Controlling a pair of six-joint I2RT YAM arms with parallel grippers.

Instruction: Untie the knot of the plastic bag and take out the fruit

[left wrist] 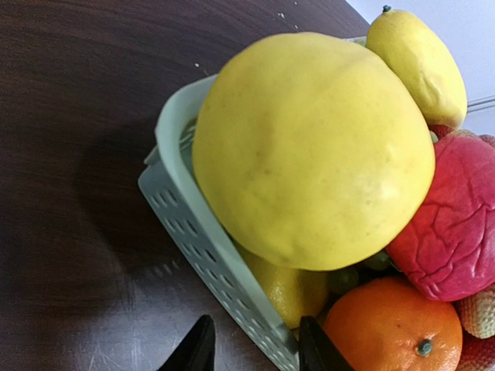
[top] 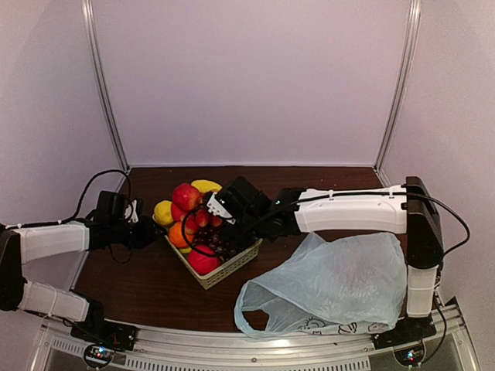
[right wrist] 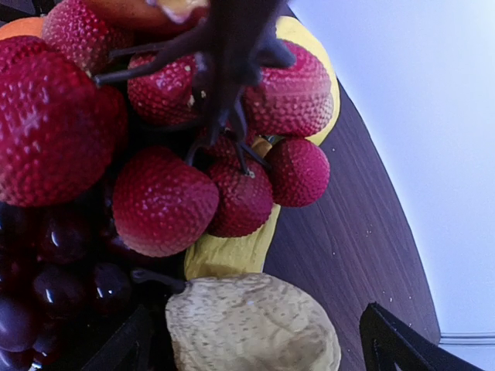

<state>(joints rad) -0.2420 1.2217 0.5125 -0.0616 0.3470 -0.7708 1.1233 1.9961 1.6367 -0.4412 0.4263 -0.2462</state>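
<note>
Nearest the lens, slumped at the front right of the dark wood-grain table (top: 139, 286): the plastic bag (top: 340, 282), thin crinkled pale blue film, handle loop loose, seemingly emptied. Beyond it, heaped out of the bag in a pale lattice basket (top: 228, 272): the fruit (top: 187, 196), smooth waxy yellow, pebbled red, glossy orange. Over that heap, the right gripper (right wrist: 259, 344), spread wide and released; astride the basket wall, probably to steady it, the left gripper (left wrist: 255, 349), clenched or not impossible to tell.

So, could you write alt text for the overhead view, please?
A basket heaped with fruit sits on a dark table, the left arm and right arm stretched toward it. A limp pale blue bag lies by the right arm.
</note>
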